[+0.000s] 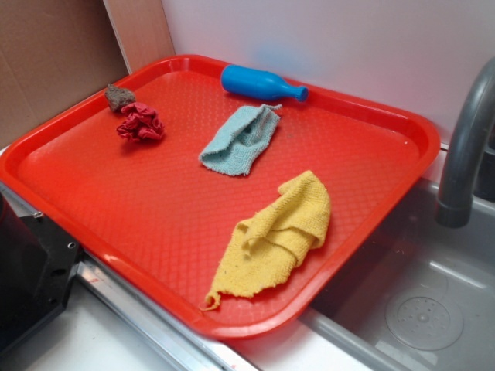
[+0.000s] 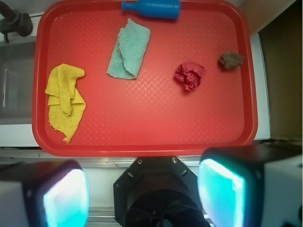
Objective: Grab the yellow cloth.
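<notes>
The gripper (image 2: 144,194) hangs high above a red tray (image 2: 151,137), fingers spread wide and holding nothing, so the approach has not begun. The yellow cloth (image 2: 65,100) lies crumpled near the tray's nine o'clock edge in the wrist view; the next move calls for travelling there and descending. No writing is readable.

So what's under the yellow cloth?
The yellow cloth lies folded on the red tray. Bare tray shows all round it. Whatever might sit beneath its folds is covered, so I can't tell.
</notes>
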`<action>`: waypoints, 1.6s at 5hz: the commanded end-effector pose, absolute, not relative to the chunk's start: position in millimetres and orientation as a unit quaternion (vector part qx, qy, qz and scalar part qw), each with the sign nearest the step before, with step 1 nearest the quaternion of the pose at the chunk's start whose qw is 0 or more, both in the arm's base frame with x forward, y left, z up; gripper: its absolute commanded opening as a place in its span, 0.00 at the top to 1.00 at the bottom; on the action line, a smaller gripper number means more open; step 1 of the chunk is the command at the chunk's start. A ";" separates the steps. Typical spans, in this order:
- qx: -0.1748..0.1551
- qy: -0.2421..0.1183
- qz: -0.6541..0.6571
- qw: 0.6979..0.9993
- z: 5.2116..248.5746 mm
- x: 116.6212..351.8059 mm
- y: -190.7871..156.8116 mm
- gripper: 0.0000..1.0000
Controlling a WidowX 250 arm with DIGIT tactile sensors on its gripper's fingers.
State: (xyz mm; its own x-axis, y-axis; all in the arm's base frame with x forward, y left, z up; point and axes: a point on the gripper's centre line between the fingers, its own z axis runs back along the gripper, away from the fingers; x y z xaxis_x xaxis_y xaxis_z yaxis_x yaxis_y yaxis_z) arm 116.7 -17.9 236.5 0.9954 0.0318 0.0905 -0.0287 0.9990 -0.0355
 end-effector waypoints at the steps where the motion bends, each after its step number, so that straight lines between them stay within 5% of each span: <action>1: -0.017 -0.046 0.015 0.999 236.5 116.7 -17.9 0.00; 3: -0.057 -0.066 0.063 0.994 211.4 134.7 -45.5 0.00; 6: -0.101 -0.105 0.145 0.979 137.8 184.2 -115.5 0.00; 8: -0.066 -0.107 0.135 0.983 85.4 210.9 -142.5 0.00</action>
